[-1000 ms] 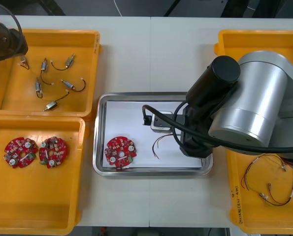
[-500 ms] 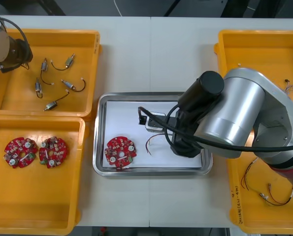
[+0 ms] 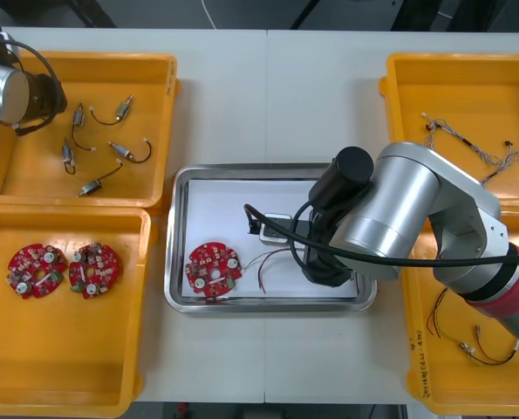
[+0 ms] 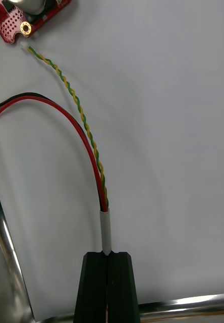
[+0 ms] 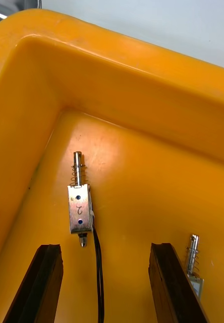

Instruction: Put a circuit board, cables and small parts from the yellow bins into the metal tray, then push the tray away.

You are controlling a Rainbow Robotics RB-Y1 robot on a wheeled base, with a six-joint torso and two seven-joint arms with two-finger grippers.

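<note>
**Cable at the tray floor, small part lined up next**

The right hand (image 4: 108, 254) is clenched on the white sleeve of a cable (image 4: 93, 151), whose red, black and twisted green-yellow leads fan out over the white floor of the metal tray (image 3: 268, 169). The tip of the twisted pair lies just beside the circuit board (image 3: 213, 268) already in the tray. This looks like the placing step for the cable: the next move calls for the fingers to part and the arm to lift clear without dragging the leads.

The left hand (image 5: 104, 246) hangs over the far left yellow bin (image 3: 15, 166), fingers spread, with a small metal part (image 5: 79, 212) just beyond them.

Compared with a second ago, the right arm has swung further left over the tray, carrying the cable nearer the board. The left arm has reached further over its bin.
</note>
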